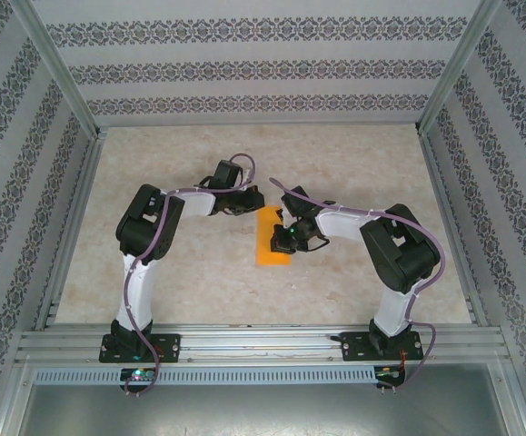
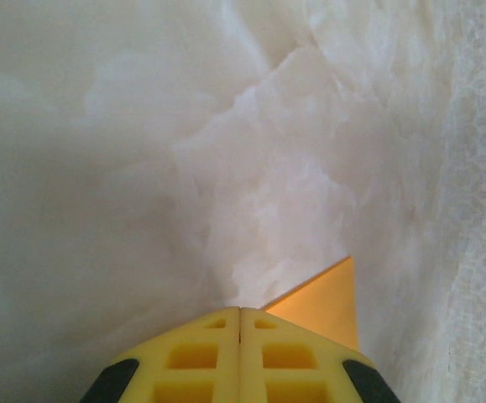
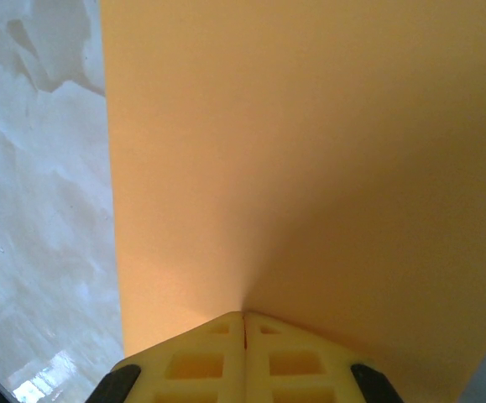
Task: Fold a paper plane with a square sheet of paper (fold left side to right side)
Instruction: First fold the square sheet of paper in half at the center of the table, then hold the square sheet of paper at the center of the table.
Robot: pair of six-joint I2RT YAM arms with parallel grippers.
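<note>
The thin matte orange sheet of paper (image 1: 266,245) is seen from above as a narrow rectangle lying flat on the pale marbled tabletop (image 1: 353,173), between the two arms. Its right side is partly covered by the right gripper (image 1: 287,238). Its far end lies at the left gripper (image 1: 249,207), though whether contact is made there cannot be told.

In the right wrist view the right gripper (image 3: 243,316) is closed tight, its yellow fingers (image 3: 201,363) seemingly pinching the paper (image 3: 310,168), whose far and right edges are cut off by the frame.

In the left wrist view the left gripper (image 2: 240,312) is likewise closed. A triangular corner of the paper (image 2: 325,304) is seen just right of the fingertips, the remainder hidden behind them.
</note>
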